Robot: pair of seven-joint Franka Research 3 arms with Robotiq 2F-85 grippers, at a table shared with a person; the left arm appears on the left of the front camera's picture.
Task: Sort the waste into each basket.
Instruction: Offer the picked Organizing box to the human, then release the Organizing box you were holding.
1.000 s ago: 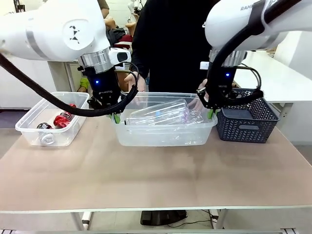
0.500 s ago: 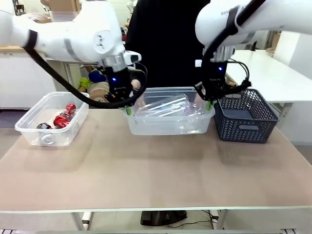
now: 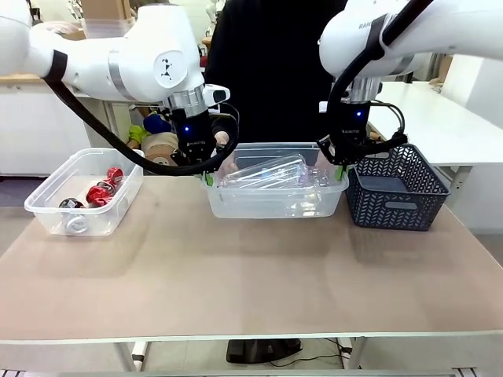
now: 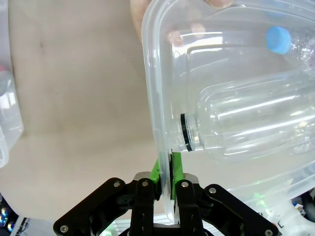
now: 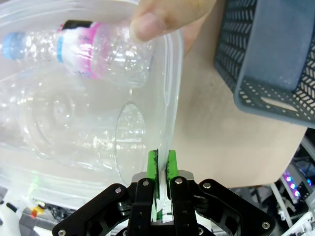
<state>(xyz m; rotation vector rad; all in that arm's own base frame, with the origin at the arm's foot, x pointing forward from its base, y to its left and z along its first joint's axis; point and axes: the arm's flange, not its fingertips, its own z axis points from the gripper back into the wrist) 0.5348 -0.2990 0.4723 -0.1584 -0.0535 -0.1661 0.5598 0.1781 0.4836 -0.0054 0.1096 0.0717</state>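
A clear tub [image 3: 267, 207] holding several clear plastic bottles [image 3: 263, 171] is at the middle of the table's far side. My left gripper [image 3: 208, 175] is shut on its left wall and my right gripper [image 3: 339, 166] on its right rim. In the left wrist view the green pads [image 4: 158, 169] pinch the tub wall [image 4: 152, 98] beside a big bottle [image 4: 246, 128]. The right wrist view has the pads [image 5: 153, 169] clamped on the rim [image 5: 174, 98], near a pink-labelled bottle [image 5: 93, 49]. A second clear tub [image 3: 47, 220] at the left holds red cans [image 3: 100, 192] and a silver can [image 3: 76, 225].
A person in black stands behind the table, with a thumb [image 5: 167, 14] and fingers [image 4: 147, 10] on the bottle tub's far rim. A dark grey lattice basket [image 3: 397, 188] stands close to the tub's right side, right by my right gripper.
Both arms have moved away from the camera toward the person, carrying the bottle tub with them. It now sits farther back and slightly right. The can tub and the basket have not moved.
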